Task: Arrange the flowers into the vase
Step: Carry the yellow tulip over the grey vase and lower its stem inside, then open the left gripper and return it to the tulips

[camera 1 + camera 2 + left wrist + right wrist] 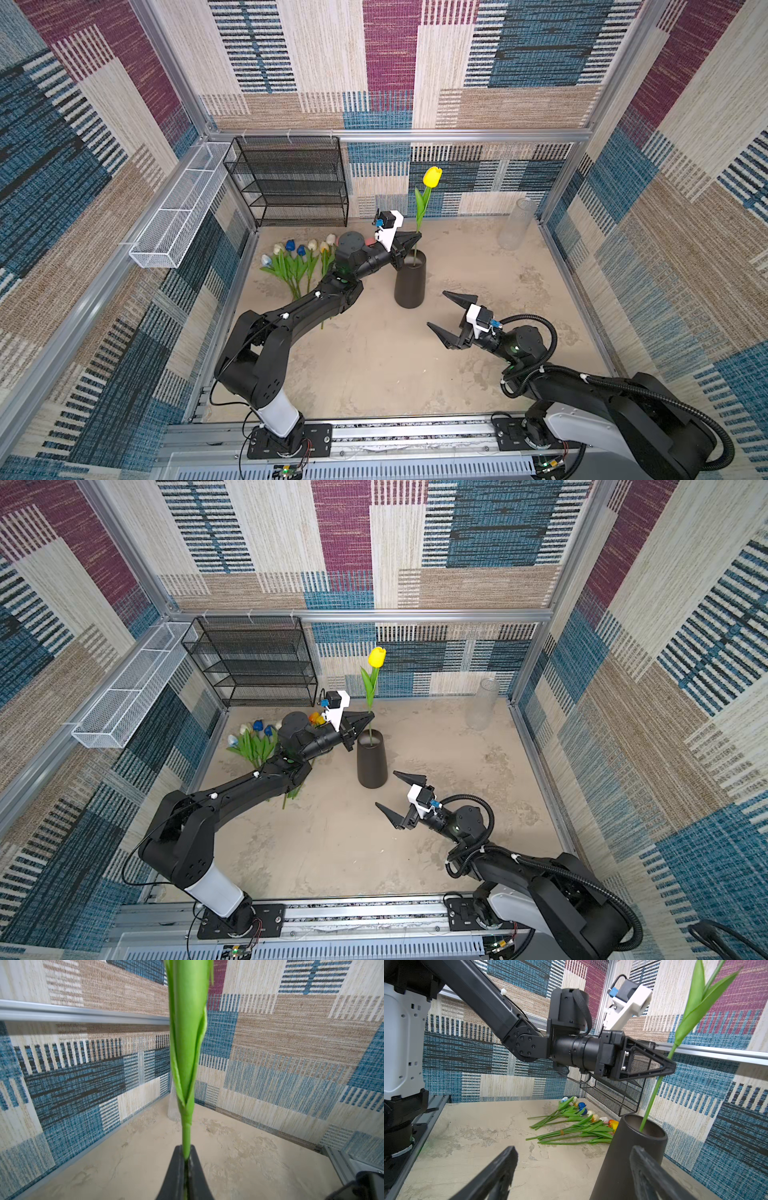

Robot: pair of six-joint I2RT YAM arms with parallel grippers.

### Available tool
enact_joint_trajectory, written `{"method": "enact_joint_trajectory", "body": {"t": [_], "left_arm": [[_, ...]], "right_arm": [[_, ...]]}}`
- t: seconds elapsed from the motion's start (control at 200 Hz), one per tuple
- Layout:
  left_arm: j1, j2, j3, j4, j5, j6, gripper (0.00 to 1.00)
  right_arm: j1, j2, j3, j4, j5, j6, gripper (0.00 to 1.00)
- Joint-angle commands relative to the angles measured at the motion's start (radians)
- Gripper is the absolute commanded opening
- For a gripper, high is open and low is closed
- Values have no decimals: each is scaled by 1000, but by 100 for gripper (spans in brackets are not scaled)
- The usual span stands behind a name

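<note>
Mottled beige worktop inside patchwork-carpet walls. Mid-insertion, by the look: yellow tulip upright, stem clenched in left jaws, foot inside the dark vase. Right jaws spread and empty, near the vase. Next, probably: release, then fetch from the flowers lying left of it.

- We are looking into a robot test cell in a lab: bare aluminium framing boxes in a small space.
- We see walls of patchwork carpet-like panels set into that frame.
- We find two black robot arms, the left arm and the right arm, bolted to a metal rail with exposed wiring.
- We note a beige stone-look tabletop, a black mesh shelf and a white mesh basket tied to the frame.
</note>
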Motion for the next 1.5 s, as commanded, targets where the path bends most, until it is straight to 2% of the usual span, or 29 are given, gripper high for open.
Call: {"method": "enact_joint_trajectory", "body": {"t": [0.0,0.15,0.416,0.461,0.666,0.706,0.806,0.876,1.127,1.192,1.397,1.497], "left_arm": [[-2,3,-27,87,17,16,0],[-6,-18,-104,117,2,16,0],[-19,-55,-96,-73,-52,112,0],[-22,-55,-94,-92,-56,120,3],[-32,-55,-84,-193,-93,160,5],[-33,-57,-84,-197,-95,162,9],[-36,-61,-82,-204,-95,162,25],[-38,-67,-81,-210,-96,161,30],[-38,-98,-60,-314,-119,184,38],[-38,-124,-58,-368,-119,199,43],[-31,-292,-102,-479,-158,239,53],[-27,-387,-126,-518,-179,256,53]], "right_arm": [[2,4,8,19,-11,3,88],[2,5,9,15,-15,0,88],[2,33,18,18,-24,2,88],[2,33,19,15,-24,2,88],[2,27,19,8,-20,-2,88],[2,28,18,8,-18,-3,88],[2,29,20,6,-18,-4,88],[2,29,20,5,-19,-4,88],[2,31,20,3,-12,-4,88],[2,29,20,-3,-5,-8,89],[2,26,21,-10,20,-9,90],[2,40,29,-10,28,-1,93]]}}
